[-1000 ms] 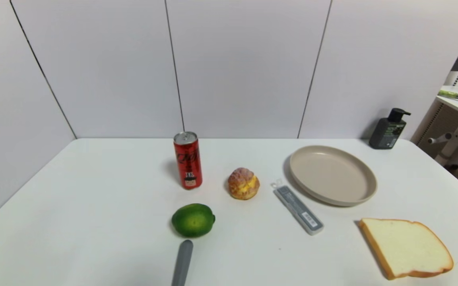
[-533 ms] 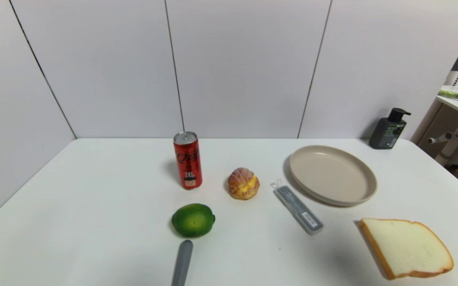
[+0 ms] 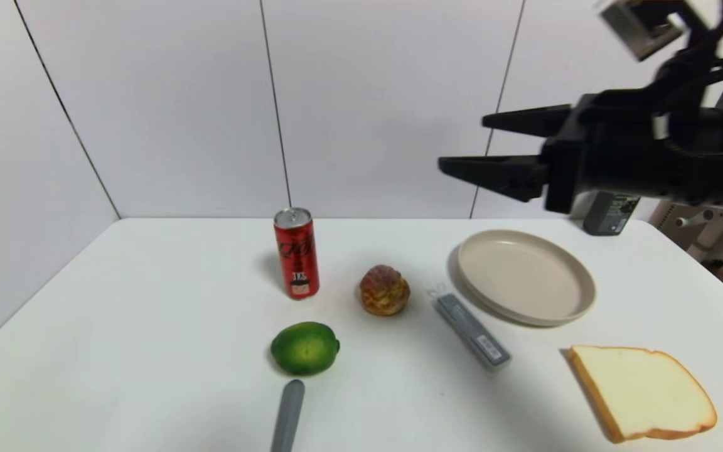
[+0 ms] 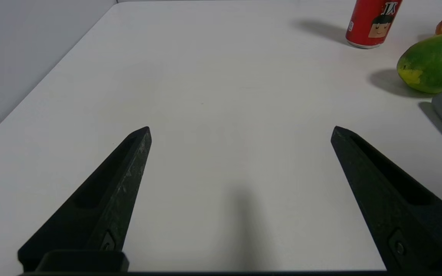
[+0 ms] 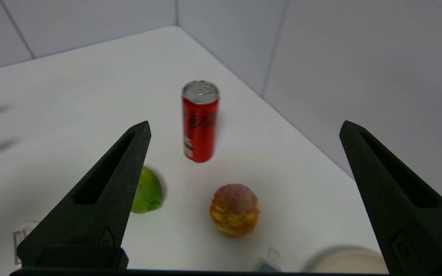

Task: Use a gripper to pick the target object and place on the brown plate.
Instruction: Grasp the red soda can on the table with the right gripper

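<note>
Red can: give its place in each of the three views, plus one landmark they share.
Head view: the can stands upright left of centre, behind the lime.
Left wrist view: only the can's base shows, at the top edge, right of centre.
Right wrist view: the whole can stands near the picture's middle, between the open fingers.
Shared landmark: the lime, beside the can in all three.

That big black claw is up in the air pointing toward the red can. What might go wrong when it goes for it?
The can is tall, slim and upright, so a finger of the open right gripper nudging it off-centre could topple it. The cream puff sits between the can and the plate, so a low carry might knock it. The can could also tip when set on the plate.
</note>
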